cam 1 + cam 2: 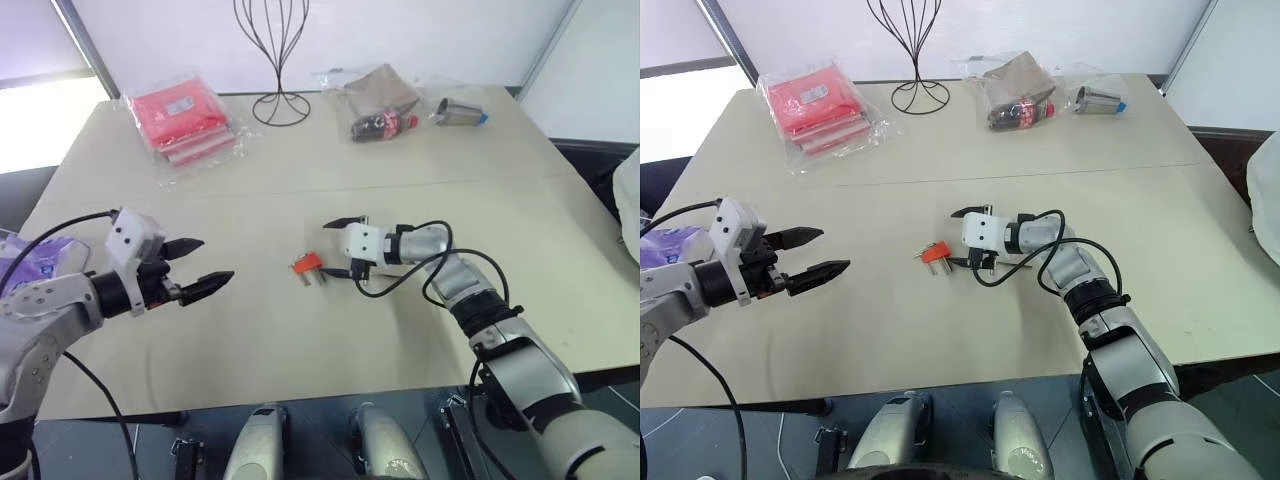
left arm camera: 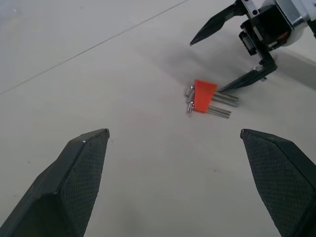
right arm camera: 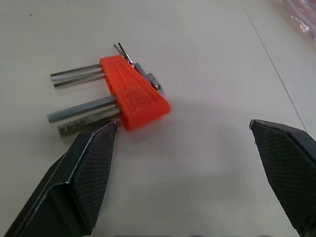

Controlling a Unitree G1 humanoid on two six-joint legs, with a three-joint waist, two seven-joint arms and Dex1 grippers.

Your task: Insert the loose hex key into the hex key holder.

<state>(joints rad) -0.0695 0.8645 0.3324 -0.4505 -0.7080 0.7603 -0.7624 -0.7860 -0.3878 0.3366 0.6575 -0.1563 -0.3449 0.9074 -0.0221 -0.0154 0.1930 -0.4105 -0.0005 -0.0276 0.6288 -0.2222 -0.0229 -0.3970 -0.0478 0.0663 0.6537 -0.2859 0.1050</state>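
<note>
- Holder (image 3: 133, 94) flat on the pale counter (image 1: 300, 180), an orange block near mid-counter with grey keys sticking out of it
- Right claw (image 1: 345, 247) is low over the counter, just beside the holder on the robot's right, pointing at it
- Its two black fingers (image 3: 86, 173) are spread wide with nothing between them; in the right wrist view one fingertip sits just by where the protruding keys enter the orange block, though I can't tell whether it touches them
- From the left wrist view the lower right finger (image 2: 247, 81) comes down close to where the keys enter the block, the upper one lifted clear above
- Left claw (image 1: 195, 265) hangs above the counter on the robot's left, well apart from the holder, aimed across toward it
- Left fingers (image 2: 79, 173) are spread wide too, empty, and the holder shows in the gap between them farther off
- Loose key: I can't make out a separate one; every grey rod I see runs into the orange block
- Back of the counter: red packets (image 1: 185, 115) in clear plastic at the far left, a wire stand (image 1: 275, 60) next to them, a bagged cola bottle (image 1: 385, 125) and a small grey cup (image 1: 458, 112) toward the far right, all well apart from both claws
</note>
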